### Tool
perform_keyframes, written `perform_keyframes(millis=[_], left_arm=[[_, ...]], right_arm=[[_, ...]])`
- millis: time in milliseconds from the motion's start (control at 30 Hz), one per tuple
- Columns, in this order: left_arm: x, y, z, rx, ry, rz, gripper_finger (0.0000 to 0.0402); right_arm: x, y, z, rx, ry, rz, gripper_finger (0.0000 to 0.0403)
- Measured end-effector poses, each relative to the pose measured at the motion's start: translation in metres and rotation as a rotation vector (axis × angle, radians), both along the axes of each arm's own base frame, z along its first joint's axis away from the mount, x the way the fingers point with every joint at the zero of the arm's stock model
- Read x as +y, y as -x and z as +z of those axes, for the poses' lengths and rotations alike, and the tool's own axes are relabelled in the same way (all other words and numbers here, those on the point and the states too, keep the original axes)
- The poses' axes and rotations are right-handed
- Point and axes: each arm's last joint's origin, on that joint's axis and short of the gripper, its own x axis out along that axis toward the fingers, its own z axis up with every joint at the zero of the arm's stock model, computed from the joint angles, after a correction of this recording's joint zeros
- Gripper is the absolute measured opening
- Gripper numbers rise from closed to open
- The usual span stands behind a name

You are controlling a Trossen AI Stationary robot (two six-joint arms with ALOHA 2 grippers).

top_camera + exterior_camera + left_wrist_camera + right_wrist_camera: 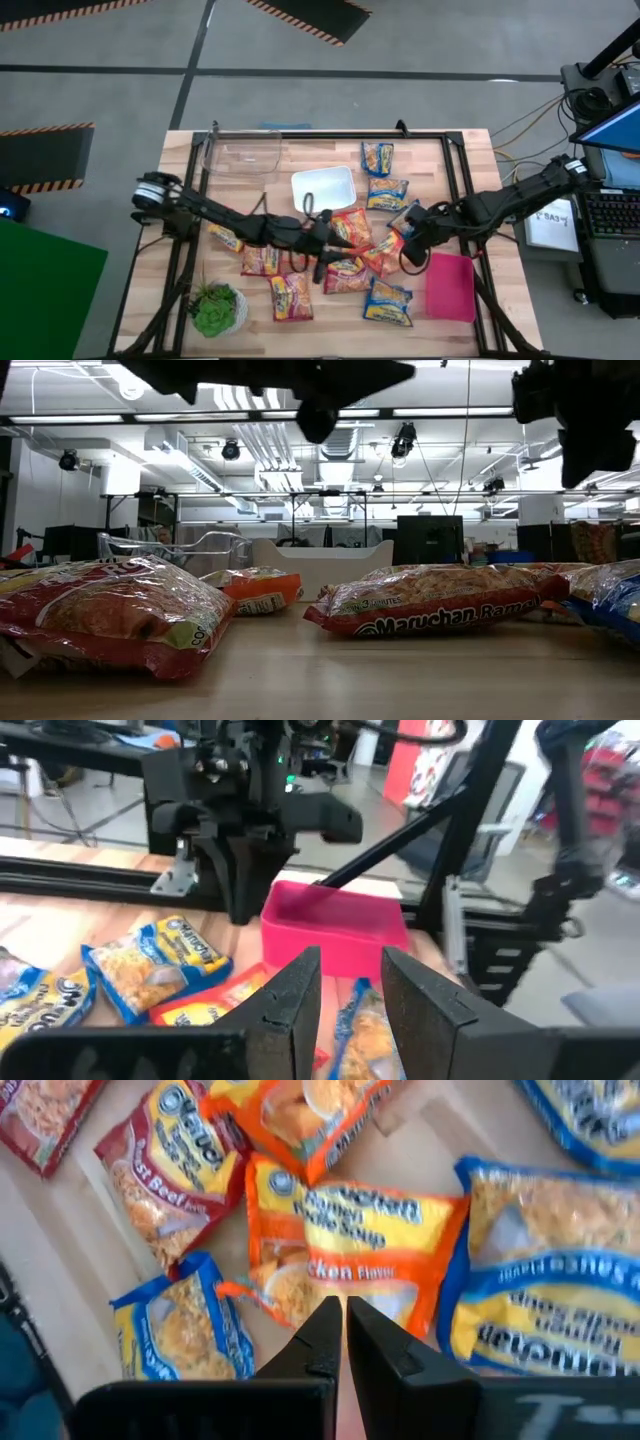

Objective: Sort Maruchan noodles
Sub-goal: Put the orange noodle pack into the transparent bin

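Several Maruchan packets lie flat on the wooden table: orange ones [350, 228] mid-table, blue ones [387, 192] [388, 300] and red ones [290, 295]. My left gripper [322, 258] [350, 990] hovers over the middle of the pile, open, facing the pink bin [335, 925]; a blue packet [360, 1035] shows below its fingers. My right gripper [408, 248] [343, 1325] hangs shut and empty above an orange chicken packet [360, 1240]. In the low view both grippers [320, 405] [585, 420] are well above the packets [430, 600].
A clear bin [240, 152] stands at the far left and a white bin [323, 187] at the far middle. The pink bin [450, 285] is at the near right. A small green potted plant [215, 308] stands at the near left corner. A black frame runs round the table edges.
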Motion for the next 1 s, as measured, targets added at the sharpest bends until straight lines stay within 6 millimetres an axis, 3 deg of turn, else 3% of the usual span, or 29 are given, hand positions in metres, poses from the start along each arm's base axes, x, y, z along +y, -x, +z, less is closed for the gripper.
perform_keyframes(millis=[200, 400, 633, 1000], left_arm=[[-0.006, -0.025, -0.017, 0.039, -0.038, 0.0, 0.0089], [-0.009, -0.037, -0.043, 0.1, -0.049, 0.003, 0.0076], [-0.013, -0.056, -0.062, 0.129, -0.057, 0.003, 0.0074], [-0.014, -0.061, -0.063, 0.137, -0.066, 0.003, 0.0074]], right_arm=[[-0.003, 0.011, -0.011, 0.053, -0.051, -0.05, 0.0067], [-0.005, 0.016, -0.034, 0.113, -0.056, -0.103, 0.0135], [-0.004, 0.014, -0.043, 0.109, -0.072, -0.121, 0.0222], [0.002, -0.002, -0.063, 0.085, -0.064, -0.097, 0.0305]])
